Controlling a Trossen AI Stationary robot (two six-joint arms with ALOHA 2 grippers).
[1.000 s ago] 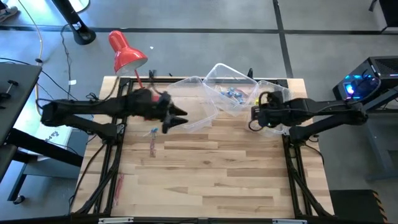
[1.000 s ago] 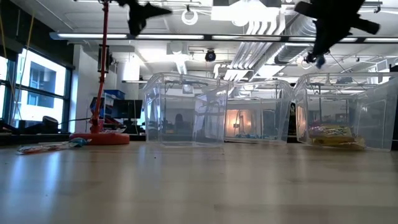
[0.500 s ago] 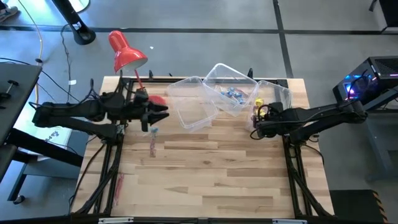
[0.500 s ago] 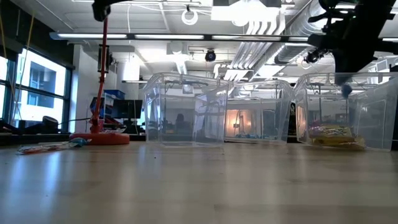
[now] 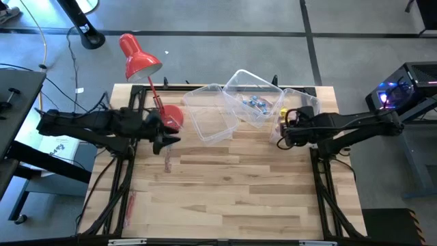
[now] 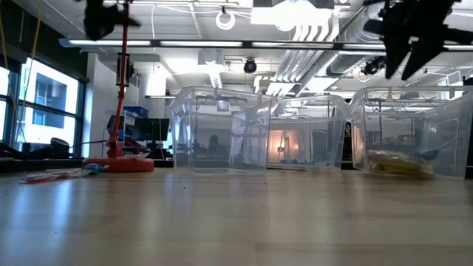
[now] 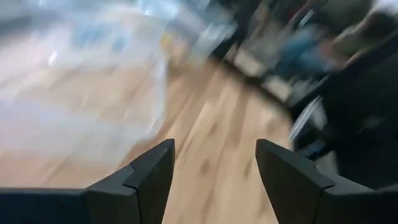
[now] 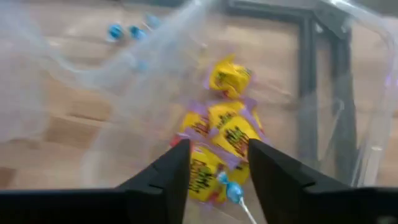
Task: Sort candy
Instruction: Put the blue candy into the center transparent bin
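High view shows you the right hand [image 5: 281, 131] poised over the right-most clear bin [image 5: 307, 104], while your left hand [image 5: 168, 137] hangs above loose candy [image 5: 167, 159] on the tabletop [image 5: 239, 191]. Left wrist view shows those fingers spread wide and empty, so the next pick calls for lowering squarely onto one piece. Right wrist view shows parted, empty fingers over yellow packets [image 8: 221, 134] and a blue-wrapped piece [image 8: 232, 190], which looks like a drop just made.

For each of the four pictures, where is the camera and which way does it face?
High: overhead, straight down on the table; both arms show.
Low: at tabletop height, facing the clear bins; arms enter from above.
Left wrist: behind the open left tool, facing wood.
Right wrist: above the right bin; its tool frames yellow candy, which the low view shares.
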